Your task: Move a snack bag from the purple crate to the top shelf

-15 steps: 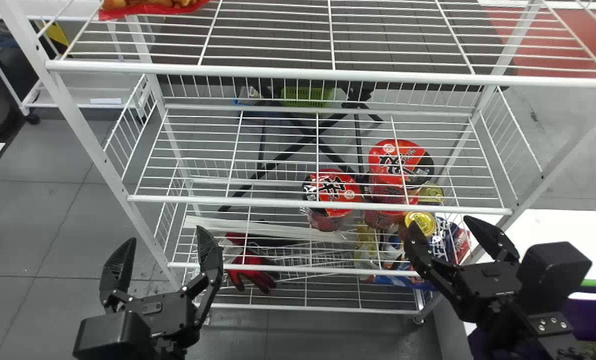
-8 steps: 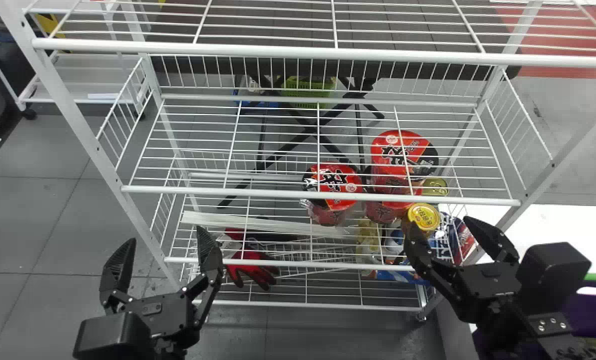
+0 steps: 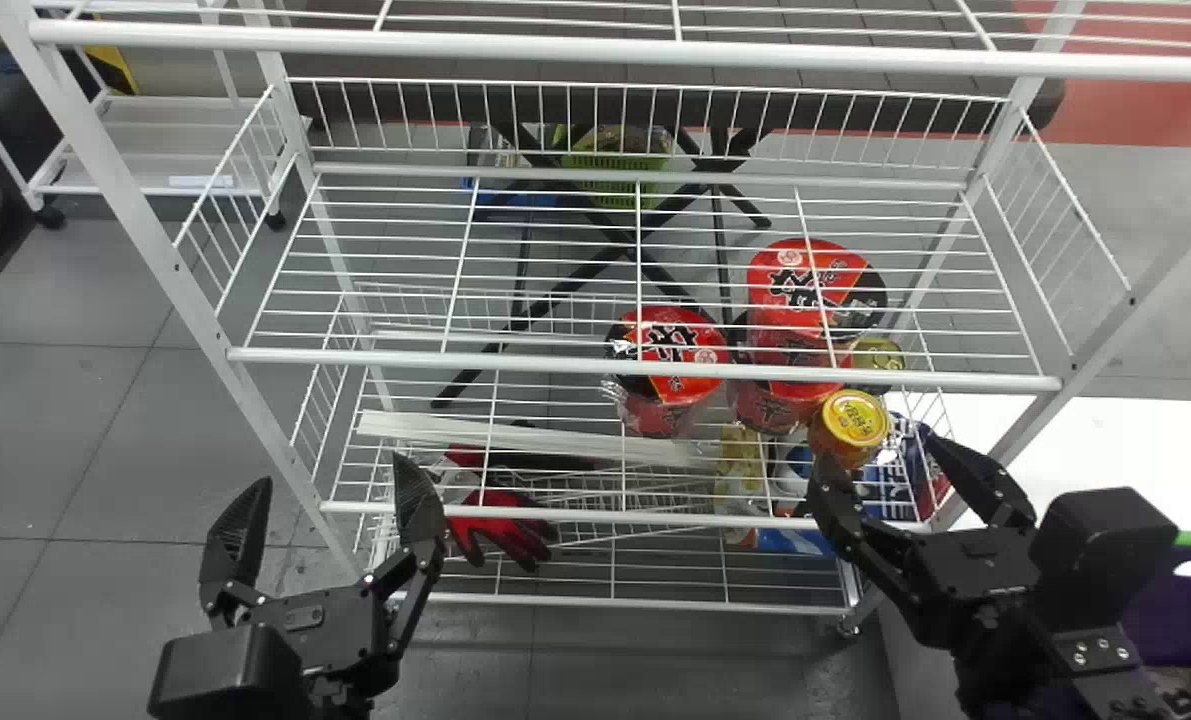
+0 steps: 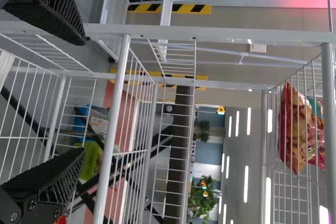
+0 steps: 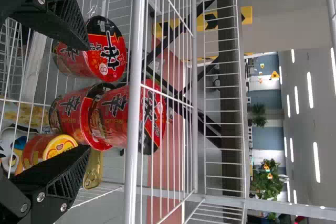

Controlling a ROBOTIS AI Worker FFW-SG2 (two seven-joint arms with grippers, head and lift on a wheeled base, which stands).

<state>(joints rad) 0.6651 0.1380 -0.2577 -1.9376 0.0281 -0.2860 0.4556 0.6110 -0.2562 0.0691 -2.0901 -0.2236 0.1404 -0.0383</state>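
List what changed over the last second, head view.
The white wire rack slid up in the picture, and with it the red noodle bowls and yellow-lidded jar; that looks like a viewpoint shift, base or head unclear. Nothing was gripped or let go. The left gripper and right gripper kept their places in the picture, both open.

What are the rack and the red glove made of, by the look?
The rack looks like white-coated metal, satin: thin, straight wires meet smooth round bars. The red glove seems matte fabric, perhaps rubber-coated: it lies limp and shows no gloss.
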